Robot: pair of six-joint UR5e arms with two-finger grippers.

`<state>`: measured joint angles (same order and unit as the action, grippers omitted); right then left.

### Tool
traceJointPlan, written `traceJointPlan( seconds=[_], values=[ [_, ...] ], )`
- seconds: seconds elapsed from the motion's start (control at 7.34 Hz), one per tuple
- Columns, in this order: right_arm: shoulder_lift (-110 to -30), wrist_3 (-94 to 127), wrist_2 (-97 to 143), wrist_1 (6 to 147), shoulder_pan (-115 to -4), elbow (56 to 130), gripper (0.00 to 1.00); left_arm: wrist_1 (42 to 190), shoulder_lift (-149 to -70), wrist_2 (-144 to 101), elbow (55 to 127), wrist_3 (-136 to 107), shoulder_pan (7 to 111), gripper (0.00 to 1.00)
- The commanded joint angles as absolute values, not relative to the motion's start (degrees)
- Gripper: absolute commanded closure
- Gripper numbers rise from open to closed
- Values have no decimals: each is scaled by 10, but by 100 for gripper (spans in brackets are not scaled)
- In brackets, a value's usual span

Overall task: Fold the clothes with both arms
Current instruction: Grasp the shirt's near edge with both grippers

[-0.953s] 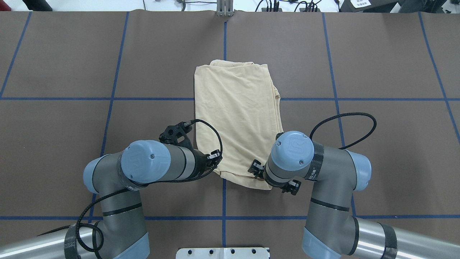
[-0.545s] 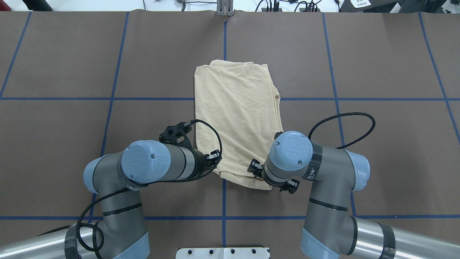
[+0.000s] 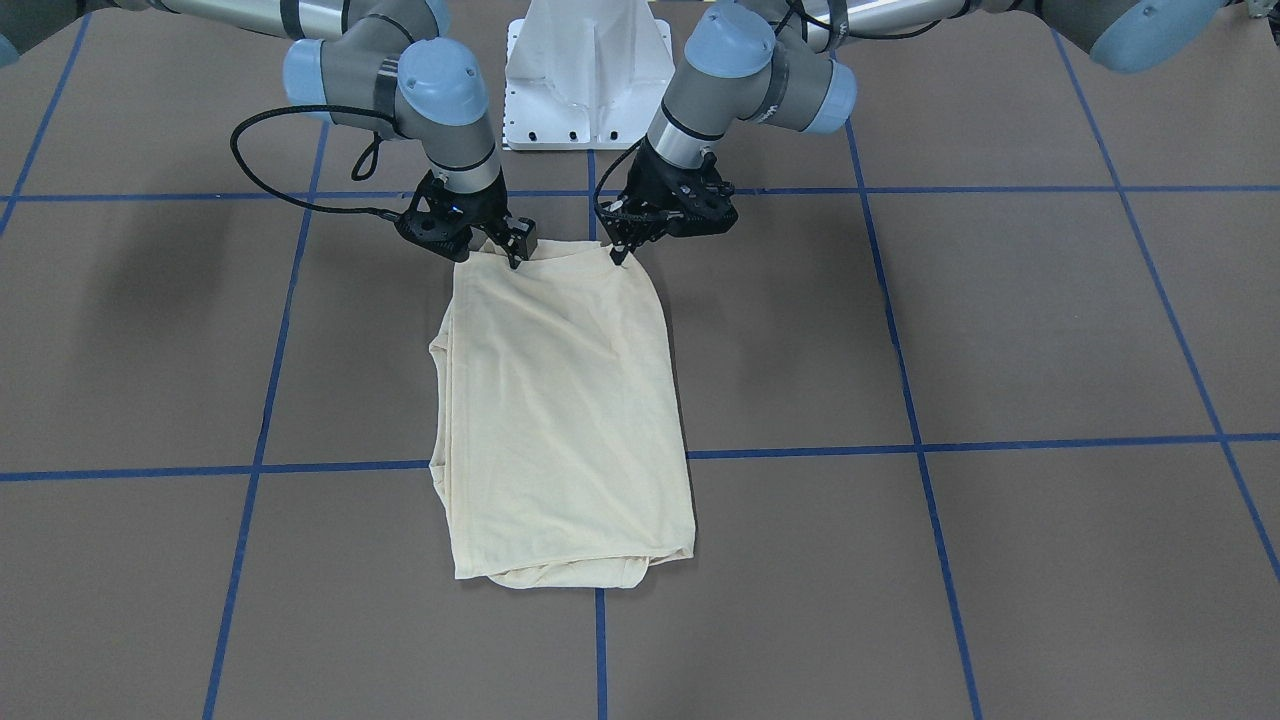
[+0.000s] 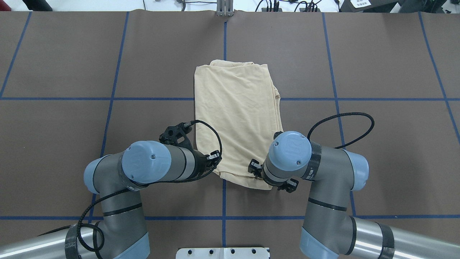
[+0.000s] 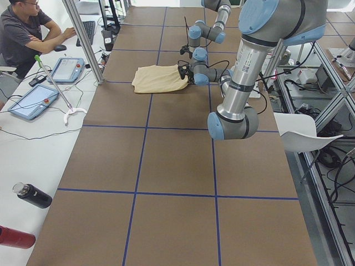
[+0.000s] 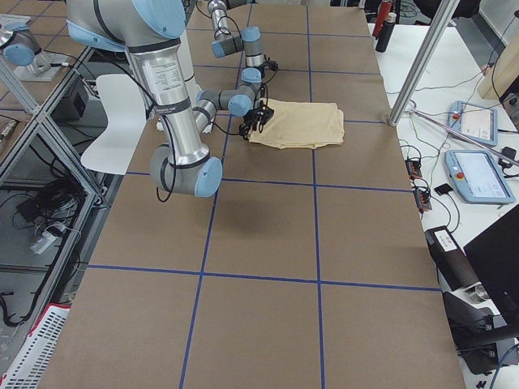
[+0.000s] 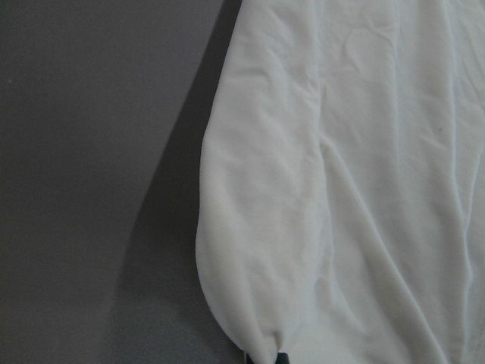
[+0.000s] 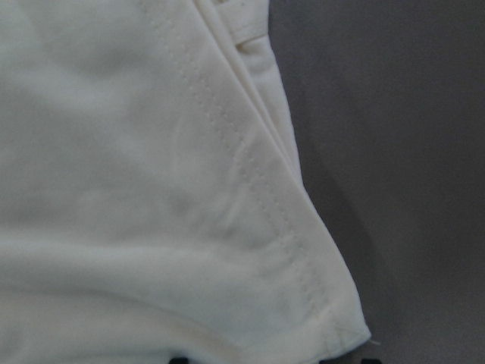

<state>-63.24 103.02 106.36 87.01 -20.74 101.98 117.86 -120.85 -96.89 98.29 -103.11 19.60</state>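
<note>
2 robot-side corners of folded cream-yellow shirt (image 3: 560,420) pinched, 1 by left gripper (image 3: 618,252), 1 by right gripper (image 3: 514,254), both closed on fabric. Lying flat at middle of brown table (image 3: 1000,350).

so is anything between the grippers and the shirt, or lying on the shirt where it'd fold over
Nothing visible does. The left gripper and right gripper touch the robot-side corners of the shirt, whose top is bare.
</note>
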Motion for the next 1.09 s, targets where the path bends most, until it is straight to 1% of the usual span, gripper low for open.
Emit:
traceJointPlan(
  seconds=[0.0,0.14,0.27,0.41,0.68,0.95],
  values=[
    [-632,1030,1064,870,-207,1020,18,1179,-1209,-969,983,-1031,196,100],
    [-633,1030,1063,870,-207,1020,19,1179,-1209,-969,983,-1031,196,100],
    [-632,1030,1063,870,-207,1019,29,1179,-1208,-969,983,-1031,196,100],
    [-632,1030,1063,870,-207,1020,49,1179,-1208,-969,983,-1031,196,100],
    [-633,1025,1059,870,-207,1020,100,1179,-1208,-969,983,-1032,196,100],
    [-632,1009,1057,870,-207,1022,100,1179,-1208,-969,983,-1032,196,100]
  ],
)
